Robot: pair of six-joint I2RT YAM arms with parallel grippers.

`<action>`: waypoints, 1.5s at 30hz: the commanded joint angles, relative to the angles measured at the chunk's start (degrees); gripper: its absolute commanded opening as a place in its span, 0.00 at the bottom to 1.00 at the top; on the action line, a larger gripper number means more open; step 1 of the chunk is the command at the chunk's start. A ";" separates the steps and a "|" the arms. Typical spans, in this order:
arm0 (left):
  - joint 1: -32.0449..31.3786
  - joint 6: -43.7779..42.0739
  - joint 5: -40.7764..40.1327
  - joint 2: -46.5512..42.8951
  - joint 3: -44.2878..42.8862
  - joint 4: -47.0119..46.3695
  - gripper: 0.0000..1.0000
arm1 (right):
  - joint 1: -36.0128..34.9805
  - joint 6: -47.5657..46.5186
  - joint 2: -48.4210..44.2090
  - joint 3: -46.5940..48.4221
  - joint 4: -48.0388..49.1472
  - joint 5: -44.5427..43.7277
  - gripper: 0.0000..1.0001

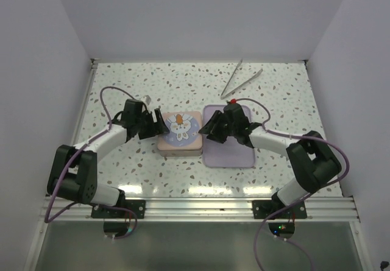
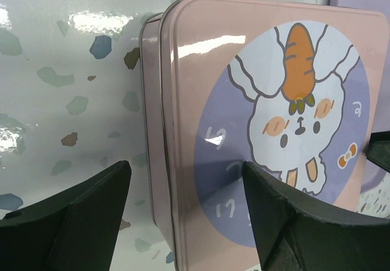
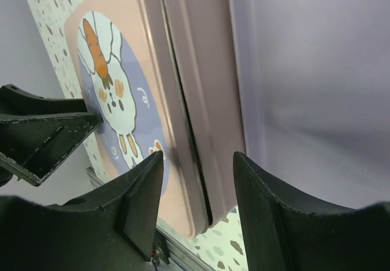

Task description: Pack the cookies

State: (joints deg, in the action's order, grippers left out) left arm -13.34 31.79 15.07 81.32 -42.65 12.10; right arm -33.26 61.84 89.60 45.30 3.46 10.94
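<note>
Since the left gripper (image 2: 186, 170) and right gripper (image 3: 198, 161) both sit open astride opposite edges of the pink tin (image 1: 180, 138), I'd close them evenly so it doesn't skid.

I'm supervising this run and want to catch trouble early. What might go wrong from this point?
1. The left gripper and right gripper, both open, straddle opposite edges of the closed pink tin. Its glossy lid could slip free, or uneven closing may shove the tin sideways.
2. The lavender tray lies close beside the tin, so the right gripper may catch its rim as it closes.
</note>
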 commanded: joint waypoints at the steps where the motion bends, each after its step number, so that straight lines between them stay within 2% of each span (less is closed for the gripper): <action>1: -1.24 -2.52 -1.53 0.77 -2.70 0.73 0.79 | -1.28 -0.67 1.27 3.56 4.01 1.54 0.53; 9: -4.49 -3.49 -3.11 2.26 -4.19 1.61 0.79 | -3.13 -1.81 6.37 7.43 -0.38 0.66 0.52; 18: -7.48 -4.37 -4.43 3.49 -5.33 2.67 0.79 | -3.75 -2.78 7.60 7.00 -7.58 -2.76 0.38; 20: -8.19 -4.46 -4.96 4.02 -5.86 3.11 0.79 | -3.83 -2.78 8.48 6.65 -7.68 -2.59 0.35; 26: -11.70 -5.51 -7.59 5.69 -8.67 5.39 0.79 | -4.45 -2.25 9.89 5.85 -6.37 -1.71 0.35; 31: -12.58 -5.86 -9.00 4.82 -7.97 7.15 0.79 | -4.80 -2.26 9.80 5.33 -6.80 -1.45 0.14; 32: -12.58 -5.78 -8.92 4.47 -7.54 7.24 0.79 | -4.89 -2.17 9.45 5.07 -7.07 -1.36 0.14; 40: -12.58 -4.02 -10.06 0.60 -2.88 7.06 0.78 | -5.77 -3.04 8.31 2.95 -8.74 -1.10 0.14; 44: -12.58 -3.14 -11.20 -1.25 -1.73 7.59 0.80 | -6.03 -3.92 7.78 2.95 -9.96 -1.10 0.25; 45: -12.58 -3.05 -11.55 -1.86 -1.64 8.37 0.81 | -6.03 -4.01 7.52 3.04 -10.40 -1.53 0.32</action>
State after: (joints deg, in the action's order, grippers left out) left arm -23.99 28.95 2.52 80.79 -46.06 16.82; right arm -36.91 60.34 95.81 50.76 1.72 9.98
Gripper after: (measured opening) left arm 0.804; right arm 0.359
